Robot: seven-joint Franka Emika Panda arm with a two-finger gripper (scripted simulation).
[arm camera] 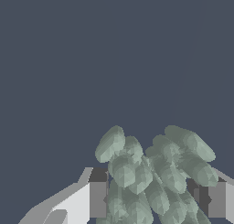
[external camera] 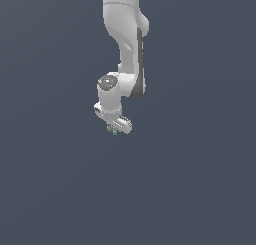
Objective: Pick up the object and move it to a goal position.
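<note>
In the exterior view the white arm hangs down from the top, and its gripper (external camera: pixel 114 129) points downward. The object (external camera: pixel 113 130), a tiny mottled green-grey lump, shows just under the white hand, mostly hidden by it. In the wrist view the object (arm camera: pixel 151 177) looks large and lumpy, with several rounded lobes. It sits between the two fingers (arm camera: pixel 91 198), which press on it from either side. The gripper (arm camera: pixel 153 199) is shut on the object.
A plain dark blue-grey surface fills both views. No other objects, containers or edges show. No goal marker shows.
</note>
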